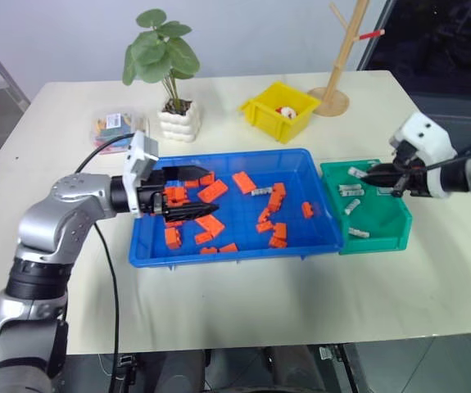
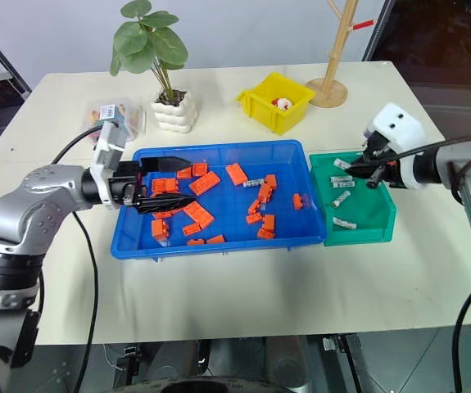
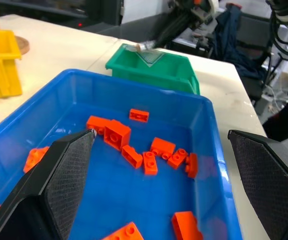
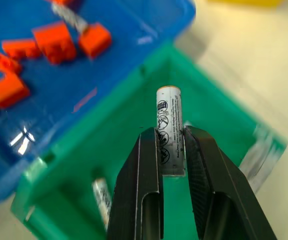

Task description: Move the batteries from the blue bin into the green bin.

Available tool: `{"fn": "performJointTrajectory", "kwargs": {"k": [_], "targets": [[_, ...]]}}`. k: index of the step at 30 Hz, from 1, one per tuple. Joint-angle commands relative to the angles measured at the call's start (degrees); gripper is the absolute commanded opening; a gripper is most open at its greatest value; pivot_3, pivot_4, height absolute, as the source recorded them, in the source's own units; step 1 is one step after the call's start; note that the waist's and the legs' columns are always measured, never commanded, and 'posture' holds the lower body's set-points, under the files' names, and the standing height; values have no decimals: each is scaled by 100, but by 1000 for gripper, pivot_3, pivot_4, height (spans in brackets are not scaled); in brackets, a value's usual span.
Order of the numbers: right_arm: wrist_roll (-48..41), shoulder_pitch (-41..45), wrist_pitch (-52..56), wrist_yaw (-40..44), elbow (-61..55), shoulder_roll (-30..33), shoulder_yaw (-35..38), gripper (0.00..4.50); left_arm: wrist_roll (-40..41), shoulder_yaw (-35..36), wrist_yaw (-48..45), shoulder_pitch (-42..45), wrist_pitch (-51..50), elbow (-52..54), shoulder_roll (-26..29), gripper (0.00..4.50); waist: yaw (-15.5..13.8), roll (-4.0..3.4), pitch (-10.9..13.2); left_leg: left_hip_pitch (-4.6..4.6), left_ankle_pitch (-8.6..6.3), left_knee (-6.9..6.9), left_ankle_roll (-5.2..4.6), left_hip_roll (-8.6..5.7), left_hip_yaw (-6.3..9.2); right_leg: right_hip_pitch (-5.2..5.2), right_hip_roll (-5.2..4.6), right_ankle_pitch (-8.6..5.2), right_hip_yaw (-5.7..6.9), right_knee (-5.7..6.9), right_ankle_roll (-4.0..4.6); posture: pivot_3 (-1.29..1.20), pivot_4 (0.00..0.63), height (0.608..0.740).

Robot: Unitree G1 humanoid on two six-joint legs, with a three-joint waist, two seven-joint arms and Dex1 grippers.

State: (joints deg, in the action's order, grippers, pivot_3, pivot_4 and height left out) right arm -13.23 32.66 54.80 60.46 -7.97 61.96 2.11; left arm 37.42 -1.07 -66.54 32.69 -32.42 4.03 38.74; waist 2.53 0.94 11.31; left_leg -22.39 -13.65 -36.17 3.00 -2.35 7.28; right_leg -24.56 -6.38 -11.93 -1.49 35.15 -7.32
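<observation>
The right gripper (image 4: 172,150) hangs over the green bin (image 1: 382,233) with its jaws clenched on one battery (image 4: 170,130), which stands up between the two black fingers with most of its labelled body showing. The cell is above the bin's floor, not yet released.

In the head views the green bin sits at 3 o'clock of the blue bin (image 1: 243,250), the two touching or nearly so. At least four batteries (image 1: 351,190) lie loose on the green floor, so a good part of the job looks done. In the blue bin at least one silver cell (image 1: 260,191) lies near the middle of the far half, just beside an orange brick; whether more are hidden among the orange bricks (image 1: 210,223) I cannot tell.

The left gripper (image 1: 192,212) reaches level over the 9 o'clock end of the blue bin, jaws spread wide and grasping nothing, with bricks scattered below them.

On the surface beyond, a yellow bin (image 1: 280,110) stands at 1 o'clock of the blue bin and a potted plant (image 1: 169,78) at 11 o'clock.

By my reading, what remains is dropping the held cell, then fetching the one or more left among the bricks.
</observation>
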Motion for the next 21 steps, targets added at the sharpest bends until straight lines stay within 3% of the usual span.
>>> {"fn": "performJointTrajectory", "kwargs": {"k": [1,7,14,21], "targets": [[-185,-153,19,-146,-227,37,372,1439,-204,-30,-119,185,260,-158,-76,4500,-9,0,0,-1,0,0,0,0,0,0,0,0,0,0,0,0,150,740],[-177,-145,-188,-381,-56,-54,243,4432,-338,34,-187,252,319,-266,-104,4500,-11,0,0,-2,0,1,0,0,0,0,0,0,0,-2,0,0,150,740],[-187,977,-743,-579,422,-716,-122,4432,-423,297,-76,95,343,-219,134,4500,18,-3,1,3,0,4,0,1,0,0,0,0,-1,0,0,0,150,740],[242,1639,-1705,-323,1395,-1791,-1221,4432,-656,487,158,-304,539,110,434,4500,-30,-2,1,-3,0,4,1,5,4,-1,7,0,-1,-3,0,0,150,740]]}}
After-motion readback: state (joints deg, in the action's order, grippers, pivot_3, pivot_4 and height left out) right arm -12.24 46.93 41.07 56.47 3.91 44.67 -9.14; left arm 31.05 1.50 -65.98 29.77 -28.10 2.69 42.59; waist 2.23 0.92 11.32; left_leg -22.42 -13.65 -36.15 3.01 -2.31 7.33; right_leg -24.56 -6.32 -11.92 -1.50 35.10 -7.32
